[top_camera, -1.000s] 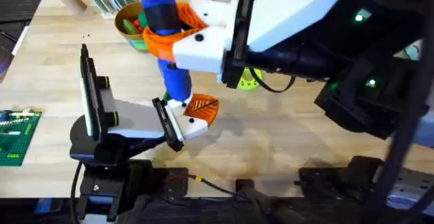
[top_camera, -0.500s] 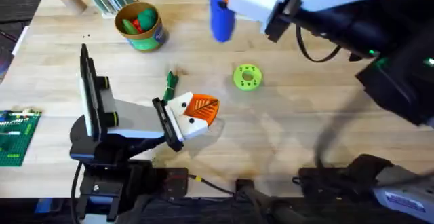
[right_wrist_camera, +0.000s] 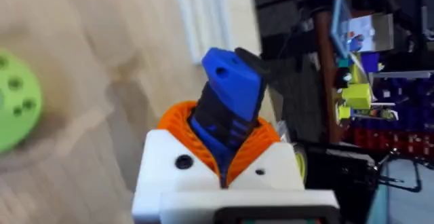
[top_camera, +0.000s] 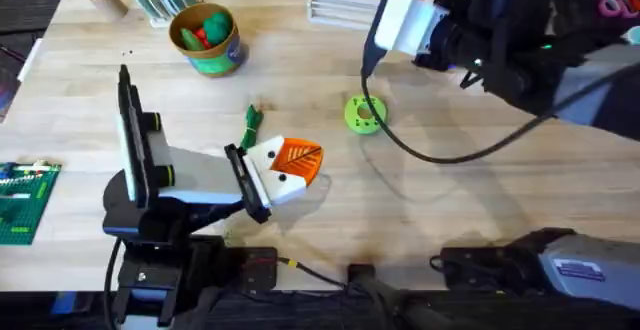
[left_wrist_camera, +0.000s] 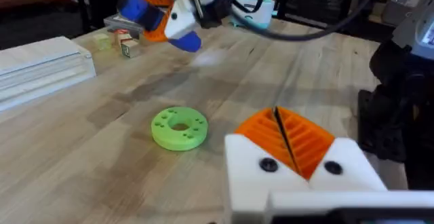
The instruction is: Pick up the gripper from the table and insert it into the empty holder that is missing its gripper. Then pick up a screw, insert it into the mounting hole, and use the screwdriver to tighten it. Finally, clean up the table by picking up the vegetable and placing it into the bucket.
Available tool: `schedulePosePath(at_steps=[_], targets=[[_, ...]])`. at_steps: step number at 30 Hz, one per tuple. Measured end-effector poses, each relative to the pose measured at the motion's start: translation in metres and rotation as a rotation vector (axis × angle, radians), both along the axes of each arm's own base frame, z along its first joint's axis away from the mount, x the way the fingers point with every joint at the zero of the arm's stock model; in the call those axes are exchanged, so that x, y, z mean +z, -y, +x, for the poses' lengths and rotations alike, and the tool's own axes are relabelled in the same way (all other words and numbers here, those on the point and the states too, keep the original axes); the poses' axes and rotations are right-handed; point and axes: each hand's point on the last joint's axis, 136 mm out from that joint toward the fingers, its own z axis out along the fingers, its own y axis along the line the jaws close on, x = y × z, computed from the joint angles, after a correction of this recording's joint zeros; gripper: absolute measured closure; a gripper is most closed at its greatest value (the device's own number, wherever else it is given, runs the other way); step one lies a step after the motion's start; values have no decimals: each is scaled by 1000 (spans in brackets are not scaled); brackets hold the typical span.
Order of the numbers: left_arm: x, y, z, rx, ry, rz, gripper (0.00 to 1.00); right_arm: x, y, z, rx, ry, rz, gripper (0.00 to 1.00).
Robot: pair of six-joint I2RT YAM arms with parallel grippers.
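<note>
My right gripper (right_wrist_camera: 224, 134) is shut on the blue handle of the screwdriver (right_wrist_camera: 228, 91), held between its orange pads. In the left wrist view that gripper (left_wrist_camera: 178, 13) hangs above the far side of the table (top_camera: 450, 210) with the screwdriver (left_wrist_camera: 139, 10). My left gripper (top_camera: 288, 168) rests low near the table's middle, its orange pads (left_wrist_camera: 298, 139) pressed together and shut, with nothing seen between them. A green vegetable (top_camera: 250, 122) lies just beyond it. The bucket (top_camera: 207, 38) stands at the back left with green and red items inside. The gripper piece, holder and screw are fitted together on my left gripper.
A lime-green disc with holes (top_camera: 364, 112) lies mid-table, right of the vegetable. White stacked slabs (top_camera: 340, 5) sit at the back edge. A green studded baseplate (top_camera: 20, 200) is at the left edge. The right arm's black cable (top_camera: 440, 152) loops over the table.
My right arm has swung from over the table's middle up and away to the back right, carrying the screwdriver. The left arm has stayed still.
</note>
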Motion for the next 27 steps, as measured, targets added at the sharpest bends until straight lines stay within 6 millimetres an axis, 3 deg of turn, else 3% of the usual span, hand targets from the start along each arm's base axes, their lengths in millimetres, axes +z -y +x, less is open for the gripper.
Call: schedulePosePath(at_steps=[8,15,17,22,27], targets=[[0,0,0,0,0,0,988,-94,20,-4,37,-200,-301,976],[0,0,0,0,0,0,988,-121,29,-13,62,-277,-395,972],[0,0,0,0,0,0,988,-124,30,-17,63,-299,-404,780],[0,0,0,0,0,0,988,-111,29,-9,58,-271,-407,59],[0,0,0,0,0,0,988,-111,30,-13,61,-291,-415,10]])
